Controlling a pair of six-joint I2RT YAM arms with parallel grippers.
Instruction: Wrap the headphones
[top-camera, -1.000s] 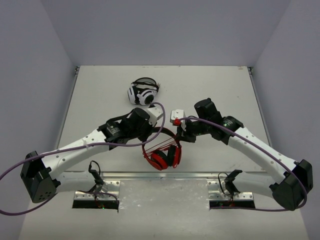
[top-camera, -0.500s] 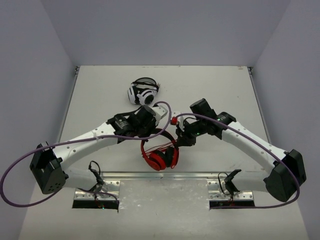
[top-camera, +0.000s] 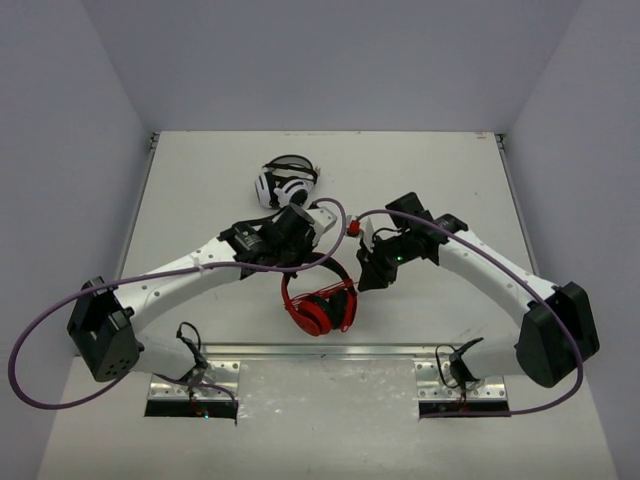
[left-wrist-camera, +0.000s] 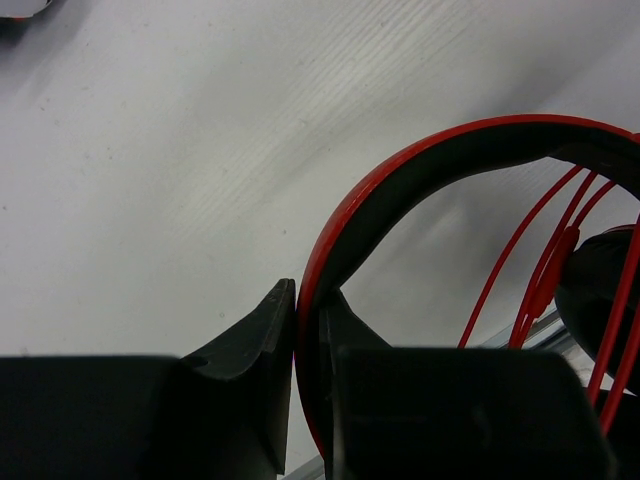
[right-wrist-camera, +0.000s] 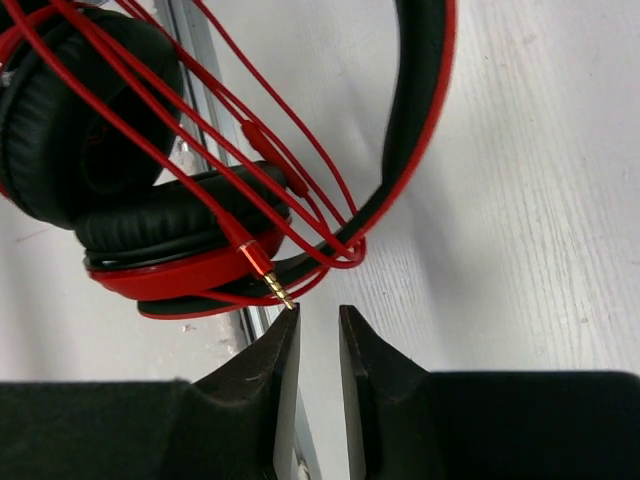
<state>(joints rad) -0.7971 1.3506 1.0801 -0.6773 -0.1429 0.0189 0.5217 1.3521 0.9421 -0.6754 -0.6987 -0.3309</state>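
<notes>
The red over-ear headphones with black padding (top-camera: 320, 300) sit near the middle of the grey counter's (top-camera: 450, 170) near edge, ear cups toward the metal rail there and the headband arching toward the far edge. The left claw (left-wrist-camera: 305, 300) is clamped tight across the headband, one finger on each face, which I take to be an anchor so the set cannot slide or twist while the cord is handled. The thin red cable (right-wrist-camera: 200, 130) already runs in several strands across the ear cups and the open arch, and its gold plug (right-wrist-camera: 265, 272) hangs free at the lower cup. The right claw (right-wrist-camera: 318, 315) hovers just below that plug with its jaws a narrow slit apart and nothing between them; the plug's tip sits right at one finger's tip, and I cannot tell whether they touch. From above, the left arm covers part of the headband, so whether the cups rest on the counter is hard to make out. White-and-black striped headphones (top-camera: 285, 185) lie well apart, toward the far edge.
</notes>
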